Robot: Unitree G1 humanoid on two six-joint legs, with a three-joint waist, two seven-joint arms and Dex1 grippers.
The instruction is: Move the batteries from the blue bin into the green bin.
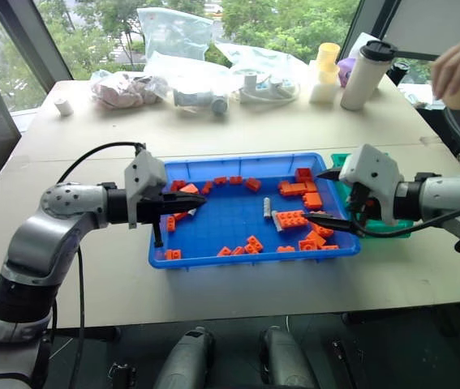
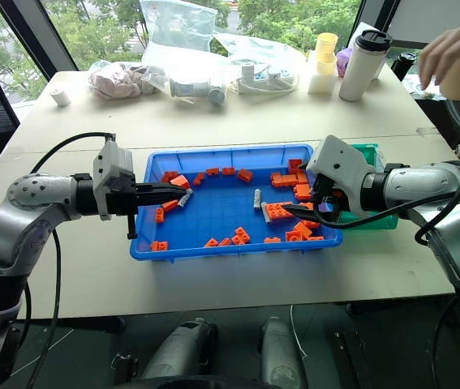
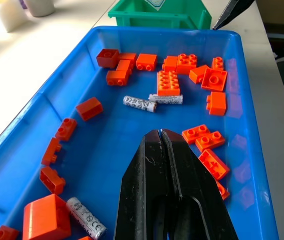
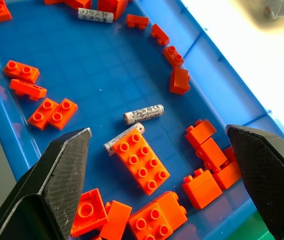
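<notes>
Hovering over the blue bin (image 1: 213, 255) from opposite ends, the two arms are reaching in toward each other. The left gripper (image 1: 199, 200) is pointing across from the bin's nine o'clock edge with its two black fingers pressed together and nothing between them. The right gripper (image 1: 319, 197) is hanging over the three o'clock end with its fingers spread wide apart and nothing between them either.

Three batteries are lying on the blue floor among scattered orange bricks (image 1: 290, 219). Two are sitting near the middle of the bin: one battery (image 4: 143, 114) is lying by itself, and a second (image 4: 122, 139) is resting right against the short end of a large eight-stud brick (image 4: 143, 162). A third battery (image 3: 86, 218) is lying near the nine o'clock end, just beside a big orange block (image 3: 46, 218), below the left gripper.

The green bin (image 2: 371, 151) is standing on the table right against the blue bin's three o'clock side, mostly hidden behind the right arm. A person's hand (image 1: 459, 71) is showing at the table's far two o'clock corner, near a white tumbler (image 1: 367, 74).
</notes>
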